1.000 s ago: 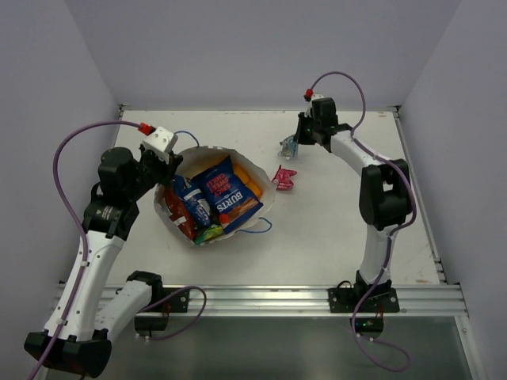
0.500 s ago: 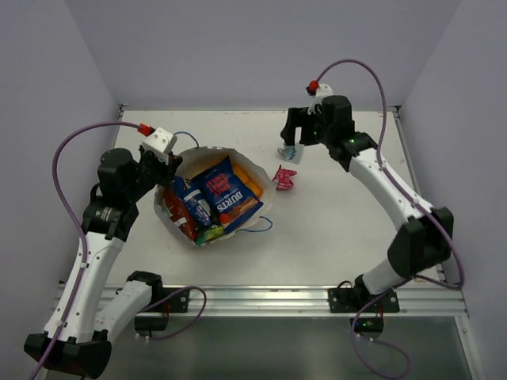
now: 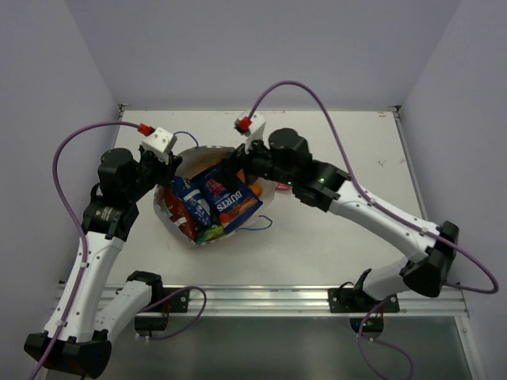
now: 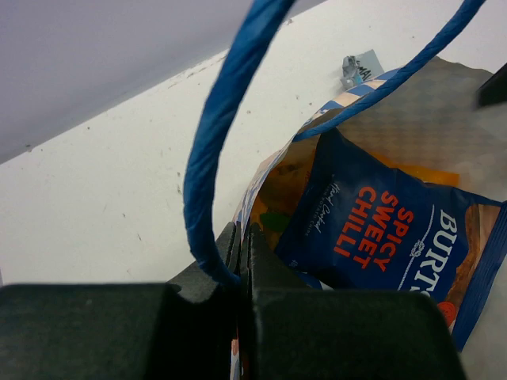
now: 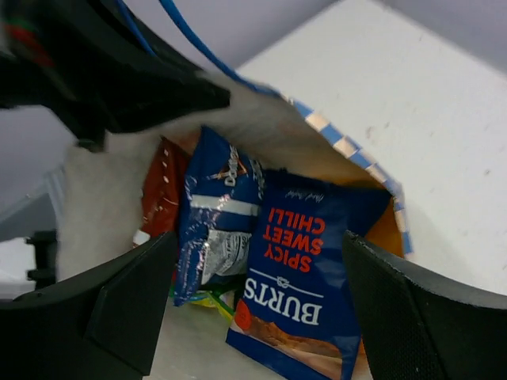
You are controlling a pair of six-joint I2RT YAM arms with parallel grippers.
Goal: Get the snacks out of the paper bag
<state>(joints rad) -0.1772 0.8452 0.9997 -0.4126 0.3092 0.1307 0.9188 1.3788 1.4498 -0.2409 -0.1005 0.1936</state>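
Observation:
The paper bag (image 3: 176, 157) stands upright at centre left, mouth open. My left gripper (image 3: 169, 165) is shut on its rim (image 4: 345, 96) beside the blue cord handle (image 4: 212, 158). Inside lie snacks: a blue Burts packet (image 3: 228, 198) (image 5: 305, 269) (image 4: 380, 229), a blue-white packet (image 5: 214, 226), a red one (image 5: 161, 190), a green one (image 5: 207, 298) and an orange one (image 3: 253, 190). My right gripper (image 3: 238, 170) (image 5: 261, 245) hangs open over the bag's mouth, its fingers (image 5: 135, 305) either side of the Burts packet and apart from it. A silvery-teal packet (image 4: 358, 70) lies on the table behind the bag.
A bit of a pink packet (image 3: 283, 188) peeks out under my right arm, right of the bag. The bag's second blue cord handle (image 3: 257, 227) sticks out over the white table (image 3: 348, 142) in front of it. Grey walls close in the table on three sides.
My right gripper opened and left the silvery-teal packet at the back of the table. It then swung left to the bag's mouth. The left arm has not moved.

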